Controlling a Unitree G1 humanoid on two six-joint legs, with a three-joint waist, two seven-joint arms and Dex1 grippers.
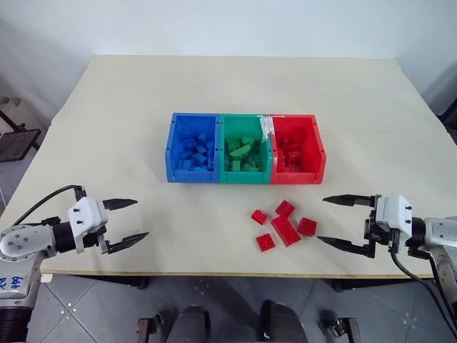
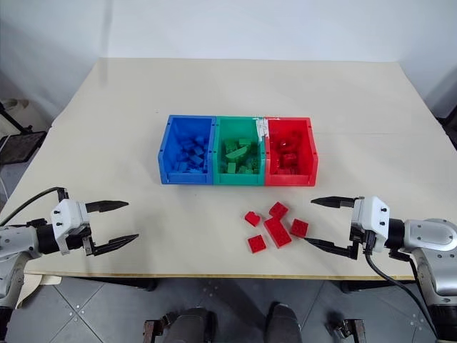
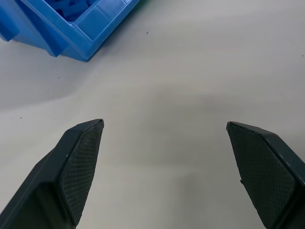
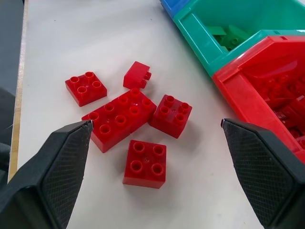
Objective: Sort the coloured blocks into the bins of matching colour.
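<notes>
Several red blocks [image 1: 285, 231] lie in a loose cluster on the table, in front of the red bin [image 1: 296, 178]. One is oblong [image 4: 121, 118]; the others are small, most of them square. The bins stand joined in a row: blue [image 1: 193, 176], green [image 1: 244, 177], red. Each holds bricks of its own colour. My right gripper [image 1: 322, 219] hovers open just right of the cluster, pointing at it, with nothing between its fingers [image 4: 66, 162]. Near the table's front left, my left gripper [image 1: 141, 219] is open and empty, well away from the blocks. A corner of the blue bin [image 3: 71, 33] lies ahead of it.
The beige table [image 1: 235, 86] has bare surface behind and to both sides of the bins. Its front edge [image 1: 214, 273] runs just below both grippers. A dark stand [image 1: 18, 139] sits on the floor off the table's left side.
</notes>
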